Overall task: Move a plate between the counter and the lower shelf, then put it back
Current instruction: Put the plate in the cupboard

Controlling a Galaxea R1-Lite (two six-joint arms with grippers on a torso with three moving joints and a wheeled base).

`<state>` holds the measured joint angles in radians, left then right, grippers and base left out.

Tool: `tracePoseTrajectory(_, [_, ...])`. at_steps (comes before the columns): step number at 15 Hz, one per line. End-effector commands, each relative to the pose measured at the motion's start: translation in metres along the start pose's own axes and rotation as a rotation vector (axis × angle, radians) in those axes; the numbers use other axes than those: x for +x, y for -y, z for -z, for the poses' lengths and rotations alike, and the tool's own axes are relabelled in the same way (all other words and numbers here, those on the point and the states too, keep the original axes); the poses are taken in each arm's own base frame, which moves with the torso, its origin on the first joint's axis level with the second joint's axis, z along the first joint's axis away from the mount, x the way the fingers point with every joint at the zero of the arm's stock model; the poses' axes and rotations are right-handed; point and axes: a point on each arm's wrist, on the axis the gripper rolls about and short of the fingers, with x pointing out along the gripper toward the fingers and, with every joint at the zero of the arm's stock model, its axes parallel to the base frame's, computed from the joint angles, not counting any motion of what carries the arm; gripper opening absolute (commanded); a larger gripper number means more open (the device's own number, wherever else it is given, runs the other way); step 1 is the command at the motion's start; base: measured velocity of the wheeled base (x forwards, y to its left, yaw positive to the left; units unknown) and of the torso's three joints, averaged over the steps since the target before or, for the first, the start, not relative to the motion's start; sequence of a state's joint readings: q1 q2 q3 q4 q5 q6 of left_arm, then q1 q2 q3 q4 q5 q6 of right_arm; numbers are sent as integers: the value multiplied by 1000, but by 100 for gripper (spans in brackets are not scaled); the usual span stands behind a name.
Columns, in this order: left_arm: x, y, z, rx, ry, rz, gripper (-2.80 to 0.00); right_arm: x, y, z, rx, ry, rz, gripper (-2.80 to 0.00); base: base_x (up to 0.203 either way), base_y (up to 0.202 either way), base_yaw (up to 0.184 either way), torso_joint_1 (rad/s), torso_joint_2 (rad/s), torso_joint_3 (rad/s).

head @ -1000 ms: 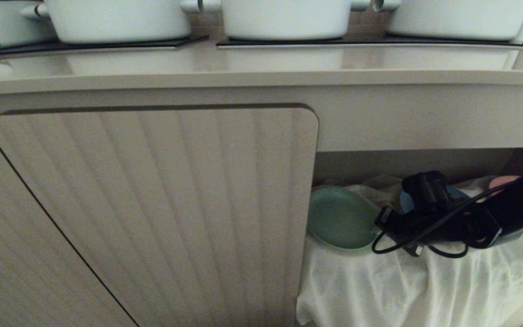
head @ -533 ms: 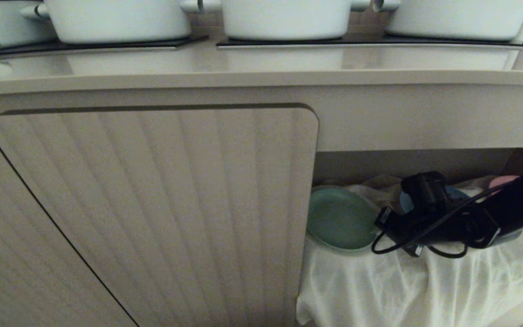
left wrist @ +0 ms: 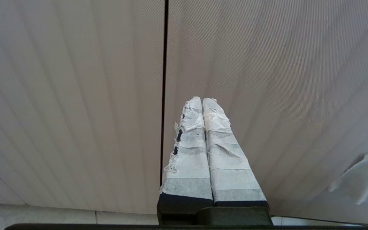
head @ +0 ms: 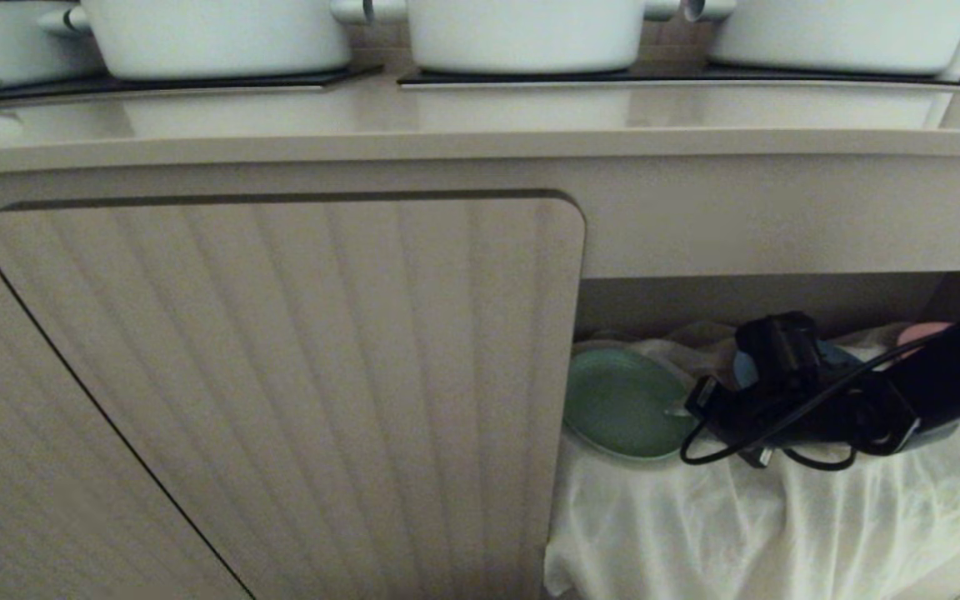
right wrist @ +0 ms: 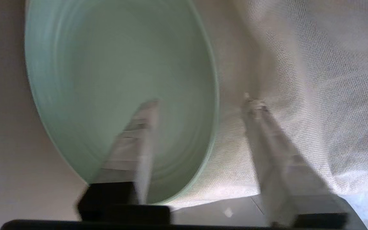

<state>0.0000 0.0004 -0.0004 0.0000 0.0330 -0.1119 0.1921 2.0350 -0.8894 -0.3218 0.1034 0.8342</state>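
plate [head: 622,402]: 1, on lower shelf [head: 780,517] | right end effector [right wrist: 200,103]: spread astride rim | pots [head: 522,33]: 4 | left end effector [left wrist: 202,103]: pressed together

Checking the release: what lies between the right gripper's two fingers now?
In the right wrist view the right gripper stands open; the rim of the green plate and white cloth lie between its fingers.

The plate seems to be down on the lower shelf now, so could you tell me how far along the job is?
Done: the plate lies on the white cloth of the lower shelf. In hand: the right gripper is open, one finger over the plate, the other over the cloth, straddling its rim. Left: withdrawing the open gripper. The left gripper is parked shut by the cabinet door.
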Motion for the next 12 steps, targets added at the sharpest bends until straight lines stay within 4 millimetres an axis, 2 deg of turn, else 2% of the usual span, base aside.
tracePoseTrajectory(1, [0, 0, 0, -2, 0, -1, -280, -1, 0, 0, 5, 1, 0, 0, 0, 0, 0, 0, 0, 0])
tracePoseTrajectory(10, [0, 0, 0, 0, 0, -1, -280, -11, 0, 0, -5, 42, 30, 0, 0, 0, 0, 0, 0, 0])
tracePoseTrajectory(12, [0, 0, 0, 0, 0, -1, -280, -14, 6, 5, -43, 28, 45, 0, 0, 0, 0, 0, 0, 0])
